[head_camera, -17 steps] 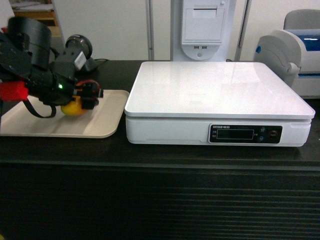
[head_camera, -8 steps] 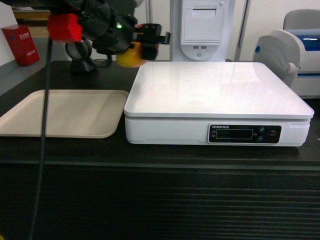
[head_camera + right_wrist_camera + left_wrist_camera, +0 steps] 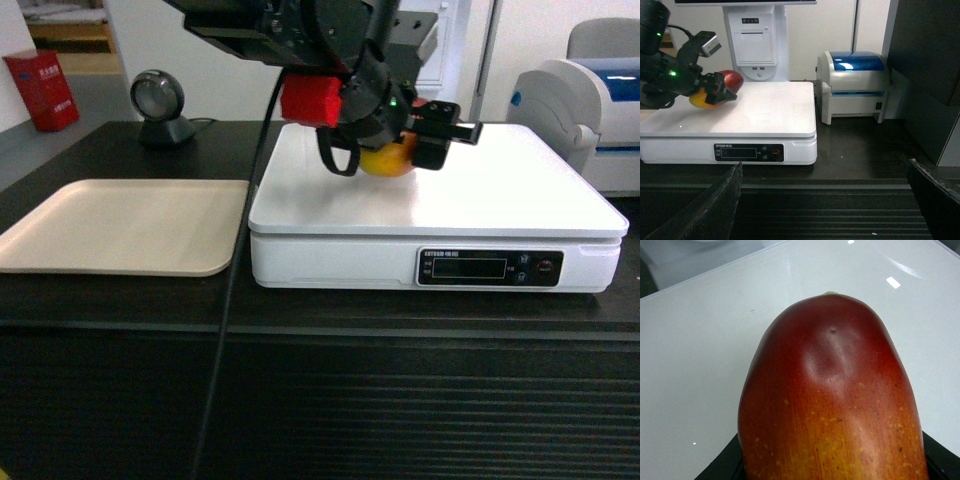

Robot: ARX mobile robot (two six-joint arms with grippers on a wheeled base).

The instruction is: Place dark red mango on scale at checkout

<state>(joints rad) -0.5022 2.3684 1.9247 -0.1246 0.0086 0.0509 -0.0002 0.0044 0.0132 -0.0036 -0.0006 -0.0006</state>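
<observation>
Above the scale [image 3: 500, 190], the left end effector [image 3: 425, 135] grips the dark red mango [image 3: 388, 160].

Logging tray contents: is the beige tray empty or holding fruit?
Empty: the beige tray shows bare surface; the mango is over the scale.

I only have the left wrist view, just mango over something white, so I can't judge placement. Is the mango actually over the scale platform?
Observer: Yes. The head view shows the dark red mango held in the left claw over the scale, toward the rear middle of its platform.
Operator: Is it touching down?
Observer: Can't tell. The right wrist view shows it low over the platform, red end pointing right.
Operator: And the other arm?
Observer: The right claw is open and empty, facing the checkout front.
</observation>
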